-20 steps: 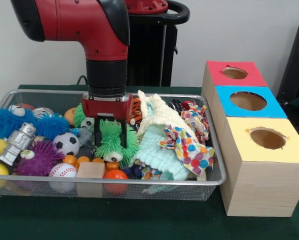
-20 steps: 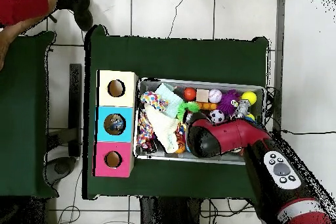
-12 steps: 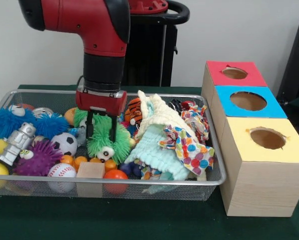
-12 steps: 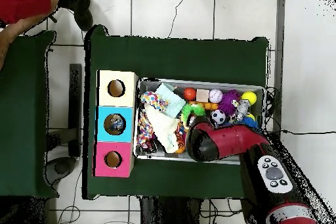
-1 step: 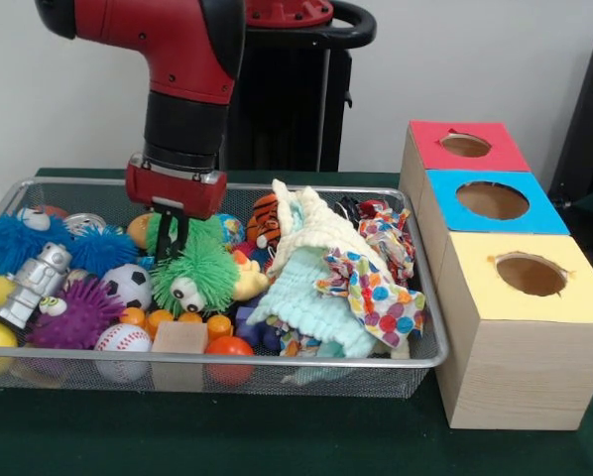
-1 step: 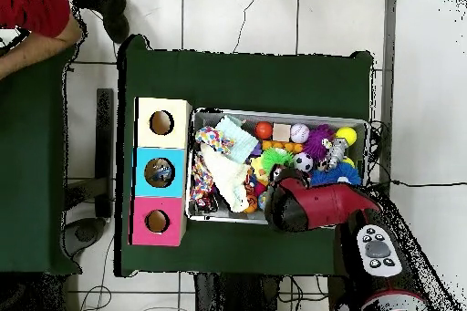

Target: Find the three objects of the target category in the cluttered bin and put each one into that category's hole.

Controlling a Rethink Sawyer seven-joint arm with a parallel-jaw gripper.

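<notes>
The red-and-black gripper (image 5: 174, 236) grips the shaggy green googly-eyed puffer toy (image 5: 195, 275) by its top in the wire mesh bin (image 5: 306, 364), beside the crumpled mint cloth (image 5: 311, 297).

A table (image 5: 277, 446) draped in dark green cloth carries 2 things: a wire mesh bin (image 5: 306, 372) heaped with toys and cloths, and just beside the bin a wooden box (image 5: 515, 367) with 3 round holes, topped red, blue and yellow.
</notes>
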